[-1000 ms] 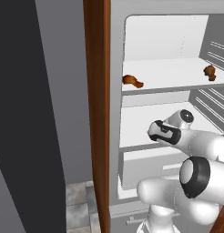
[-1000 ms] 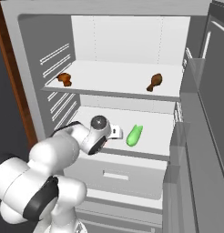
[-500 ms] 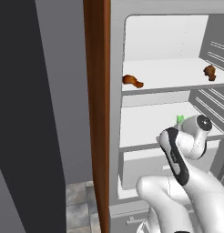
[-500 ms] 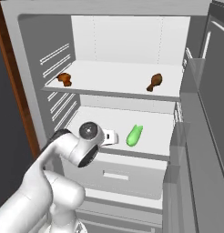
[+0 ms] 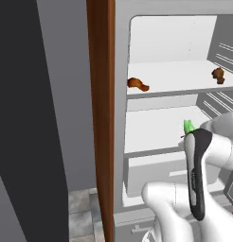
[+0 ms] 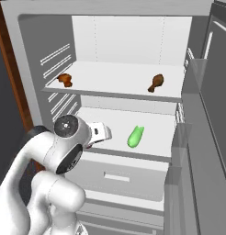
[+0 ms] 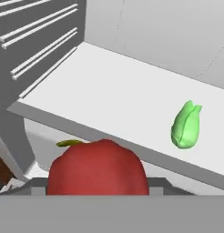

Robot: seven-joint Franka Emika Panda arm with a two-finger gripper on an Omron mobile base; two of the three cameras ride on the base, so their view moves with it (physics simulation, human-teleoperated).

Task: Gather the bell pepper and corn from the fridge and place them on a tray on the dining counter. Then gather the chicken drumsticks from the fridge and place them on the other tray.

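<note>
Left base view, going left to right: brown wood panel [image 5: 100, 118] at 9 o'clock, then the open fridge [image 5: 119, 142]. One chicken drumstick [image 5: 137, 84] on the upper shelf [image 5: 175, 78] at 12 o'clock, second drumstick [image 5: 218, 74] far right, around 2 o'clock. Green tip of the corn [image 5: 188, 126] pokes up at 3 o'clock, just behind my arm, on the middle shelf [image 5: 151, 130].

Right base view: left drumstick [image 6: 65, 80] at 10 o'clock on the upper shelf, right drumstick [image 6: 155, 82] at 1 o'clock, well apart from each other. My tool [image 6: 101, 133] sits near centre, at the front edge of the middle shelf; fingertips hidden behind the hand here. Corn [image 6: 135, 136] just right of it, lying on the middle shelf, not touching. Drawer [image 6: 119, 176] below at 6 o'clock. Fridge door [image 6: 206, 137] at 3 o'clock.

Hand view: bell pepper [image 7: 96, 168] at 6 o'clock, red, big in frame, sitting right between my fingers at the bottom edge, in front of the shelf lip. The tool looks closed around the bell pepper, though the fingertips themselves are hidden behind it. Corn [image 7: 186, 125] at 3 o'clock on the white shelf, apart from the pepper.
</note>
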